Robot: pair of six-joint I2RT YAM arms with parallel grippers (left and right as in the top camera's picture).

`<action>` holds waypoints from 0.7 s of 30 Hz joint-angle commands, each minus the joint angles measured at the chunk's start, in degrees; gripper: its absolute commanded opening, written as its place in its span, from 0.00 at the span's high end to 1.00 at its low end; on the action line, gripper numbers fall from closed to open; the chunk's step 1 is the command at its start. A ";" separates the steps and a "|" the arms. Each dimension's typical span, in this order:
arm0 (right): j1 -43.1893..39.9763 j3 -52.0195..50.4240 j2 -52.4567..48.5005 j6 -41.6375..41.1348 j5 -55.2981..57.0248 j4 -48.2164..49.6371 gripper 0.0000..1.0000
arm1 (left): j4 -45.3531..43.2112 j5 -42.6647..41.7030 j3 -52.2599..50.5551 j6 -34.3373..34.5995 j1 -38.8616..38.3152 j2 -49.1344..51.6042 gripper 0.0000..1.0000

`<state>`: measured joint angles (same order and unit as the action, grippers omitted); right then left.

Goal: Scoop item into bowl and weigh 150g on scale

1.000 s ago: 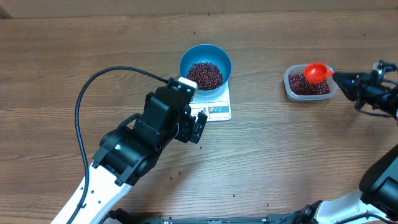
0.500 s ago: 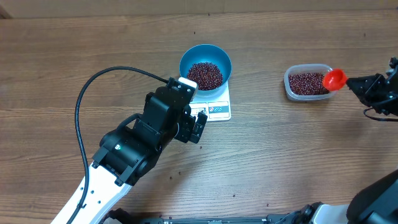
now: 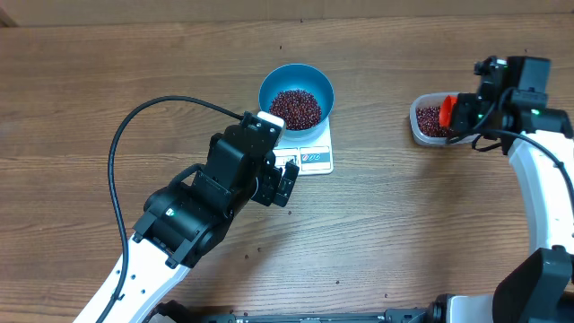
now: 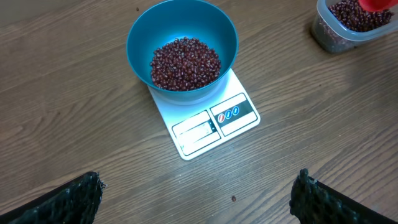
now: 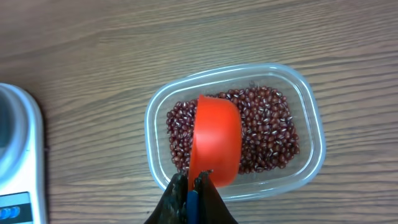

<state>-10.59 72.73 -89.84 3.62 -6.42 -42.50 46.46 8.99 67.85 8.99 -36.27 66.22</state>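
Left fingers [image 3: 286, 184] spread wide, empty, bowl [image 4: 140, 37] of beans [image 4: 185, 62] on scale [image 4: 214, 121] just ahead of them, right fingers [image 5: 189, 199] clamped on red scoop [image 5: 216, 140], scoop over bean-filled tub [image 5: 311, 124] just ahead.

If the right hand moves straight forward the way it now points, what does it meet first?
Probably the beans in the clear tub: the red scoop held by the right hand points at them; depth is unclear.
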 commanded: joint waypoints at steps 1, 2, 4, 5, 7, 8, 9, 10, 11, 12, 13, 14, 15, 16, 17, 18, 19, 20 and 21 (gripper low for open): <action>2.82 0.26 1.22 -0.74 13.14 0.59 0.96 | -0.15 0.37 0.22 0.42 0.26 -0.98 0.00; 3.58 0.24 1.22 -0.39 15.10 0.52 0.96 | -0.15 0.37 0.22 0.42 0.26 -0.98 0.00; 4.15 0.24 1.16 -0.15 17.40 0.22 0.96 | -0.15 0.37 0.22 0.42 0.26 -0.98 0.00; 4.15 0.24 1.16 -0.11 17.79 0.15 0.96 | -0.15 0.37 0.22 0.42 0.26 -0.98 0.00; 4.15 0.24 1.09 -0.11 17.99 0.15 0.96 | -0.15 0.37 0.22 0.42 0.26 -0.98 0.00; 4.15 0.24 1.03 -0.11 17.99 0.17 0.96 | -0.15 0.37 0.22 0.42 0.26 -0.98 0.00; 4.15 0.22 0.98 -0.11 17.99 0.20 0.96 | -0.15 0.37 0.22 0.42 0.26 -0.98 0.01; 4.15 0.22 0.79 -0.11 17.99 0.20 0.96 | -0.15 0.37 0.22 0.42 0.26 -0.98 0.00; 4.15 0.22 0.63 -0.11 17.99 0.17 0.96 | -0.15 0.37 0.22 0.42 0.26 -0.98 0.00; 4.15 0.22 0.20 -0.11 17.97 0.17 0.96 | -0.15 0.37 0.22 0.42 0.26 -0.98 0.00; 4.15 0.20 -0.37 -0.13 17.97 0.24 0.96 | -0.15 0.37 0.22 0.42 0.26 -0.98 0.00; 4.15 0.20 -0.63 -0.13 17.97 0.33 0.96 | -0.15 0.37 0.22 0.42 0.26 -0.98 0.00; 4.15 0.20 -0.96 -0.13 17.97 0.44 0.96 | -0.15 0.37 0.22 0.42 0.26 -0.98 0.00; 4.15 0.17 -1.38 -0.13 17.99 0.44 0.96 | -0.15 0.37 0.22 0.42 0.26 -0.98 0.00; 4.15 0.17 -1.55 -0.13 17.99 0.44 0.96 | -0.15 0.37 0.22 0.42 0.26 -0.98 0.01; 4.15 0.17 -1.81 -0.13 17.99 0.46 0.96 | -0.15 0.37 0.22 0.42 0.26 -0.98 0.00; 4.15 0.17 -2.03 -0.13 17.97 0.63 0.96 | -0.15 0.37 0.22 0.42 0.26 -0.98 0.00; 4.15 0.17 -2.71 -0.13 17.97 1.09 0.96 | -0.15 0.37 0.22 0.42 0.26 -0.98 0.00; 4.15 0.17 -3.06 -0.13 17.97 1.25 0.96 | -0.15 0.37 0.22 0.42 0.26 -0.98 0.00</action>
<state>-6.55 72.73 -91.46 3.44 10.81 -42.17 46.46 8.99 67.85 8.99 -36.27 66.22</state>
